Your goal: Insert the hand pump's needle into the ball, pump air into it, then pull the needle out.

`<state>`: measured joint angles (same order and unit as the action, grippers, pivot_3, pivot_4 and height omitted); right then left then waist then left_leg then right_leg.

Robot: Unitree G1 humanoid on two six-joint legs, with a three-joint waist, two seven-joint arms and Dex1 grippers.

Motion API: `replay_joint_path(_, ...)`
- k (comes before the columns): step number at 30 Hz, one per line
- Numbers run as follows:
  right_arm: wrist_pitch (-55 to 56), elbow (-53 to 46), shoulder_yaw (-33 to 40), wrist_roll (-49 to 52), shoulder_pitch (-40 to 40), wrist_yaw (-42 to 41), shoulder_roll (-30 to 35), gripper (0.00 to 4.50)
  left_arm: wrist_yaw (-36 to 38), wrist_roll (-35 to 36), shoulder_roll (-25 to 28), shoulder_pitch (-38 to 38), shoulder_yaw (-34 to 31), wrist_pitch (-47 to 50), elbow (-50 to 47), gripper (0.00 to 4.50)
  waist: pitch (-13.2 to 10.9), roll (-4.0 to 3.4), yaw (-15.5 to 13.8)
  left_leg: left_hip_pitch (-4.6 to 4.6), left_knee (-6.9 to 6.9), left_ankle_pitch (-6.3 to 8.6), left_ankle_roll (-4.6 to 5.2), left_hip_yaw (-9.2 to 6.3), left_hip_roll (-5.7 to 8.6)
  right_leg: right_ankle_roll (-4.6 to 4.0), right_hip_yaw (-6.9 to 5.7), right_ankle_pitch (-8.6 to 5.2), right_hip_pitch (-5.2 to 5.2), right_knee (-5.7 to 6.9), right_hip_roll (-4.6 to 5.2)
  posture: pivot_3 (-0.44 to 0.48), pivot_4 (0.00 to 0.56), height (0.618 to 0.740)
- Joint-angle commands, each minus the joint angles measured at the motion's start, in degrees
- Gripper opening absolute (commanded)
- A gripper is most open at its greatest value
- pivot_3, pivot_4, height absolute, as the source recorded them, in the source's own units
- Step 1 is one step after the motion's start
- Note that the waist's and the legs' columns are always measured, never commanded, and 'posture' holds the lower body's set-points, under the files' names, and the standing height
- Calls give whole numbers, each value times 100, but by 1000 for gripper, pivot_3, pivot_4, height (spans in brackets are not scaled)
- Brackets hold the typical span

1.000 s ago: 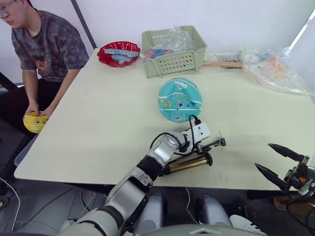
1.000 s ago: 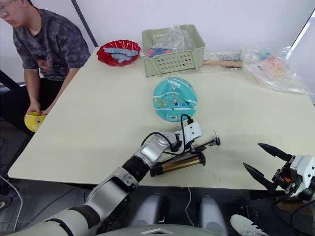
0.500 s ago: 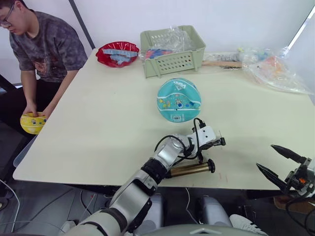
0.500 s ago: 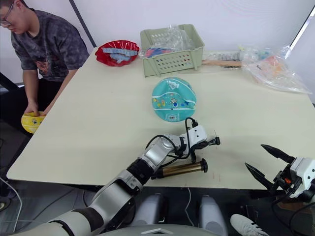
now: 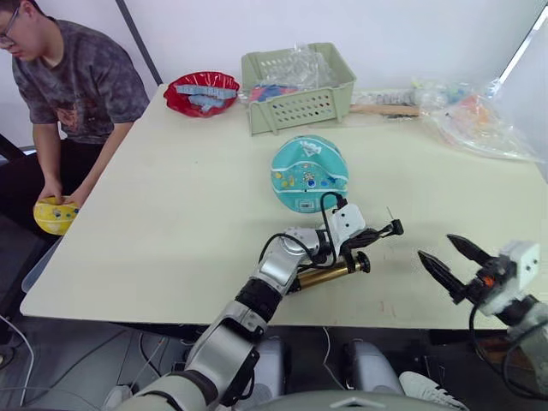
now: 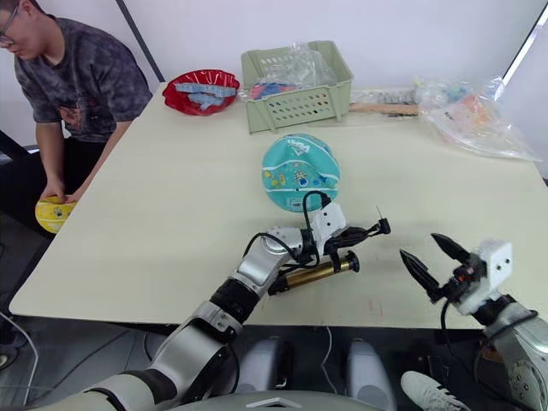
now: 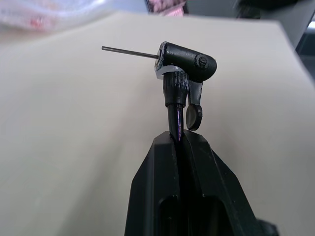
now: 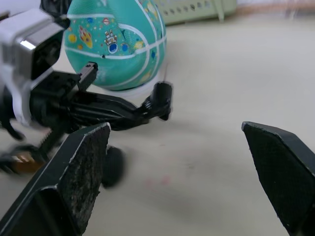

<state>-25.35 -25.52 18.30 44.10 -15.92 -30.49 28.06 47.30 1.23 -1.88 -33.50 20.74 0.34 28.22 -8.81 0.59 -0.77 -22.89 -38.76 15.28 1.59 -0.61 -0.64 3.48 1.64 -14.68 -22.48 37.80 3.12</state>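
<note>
While the left claw (image 5: 370, 236) pinches the hose behind the needle (image 7: 130, 52), insertion pends: ball (image 5: 309, 173) mid-desk, pump (image 5: 330, 273) near front edge, right claw (image 5: 447, 259) agape; next, aim needle at valve.

I see a pale cream table (image 5: 171, 214) filling most of my view, with a plain white wall (image 5: 411, 26) behind its far edge. A dark slanted pole (image 5: 137, 43) leans against that wall at the far left. Grey floor (image 5: 51, 342) shows below the table's near left corner.
</note>
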Motion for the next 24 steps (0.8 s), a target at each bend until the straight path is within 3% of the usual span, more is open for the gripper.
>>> replay_joint_path(1, -539, -354, 131, 647, 147, 584, -190, 4500, -1, 235, -150, -128, -153, -44, -187, 24, 1, -1, -6, 0, -1, 0, 0, 0, 1, 0, -1, 0, 0, 0, 0, 0, 150, 740)
replay_joint_path(10, -1241, -531, -36, 1800, 593, 1380, -721, 4500, 40, 153, -147, -47, -50, -163, -260, 24, 0, -1, 15, -7, 1, 1, 1, -1, 1, 2, -2, -1, -8, 1, -4, 0, 150, 740)
replay_joint_path(24, -1313, -277, -62, 1722, 889, 1367, -553, 4500, 339, 92, -68, -47, 63, -275, -138, 24, 0, -1, 16, -7, 1, 1, 2, -1, 0, 3, -3, -1, -8, 1, -8, 0, 150, 740)
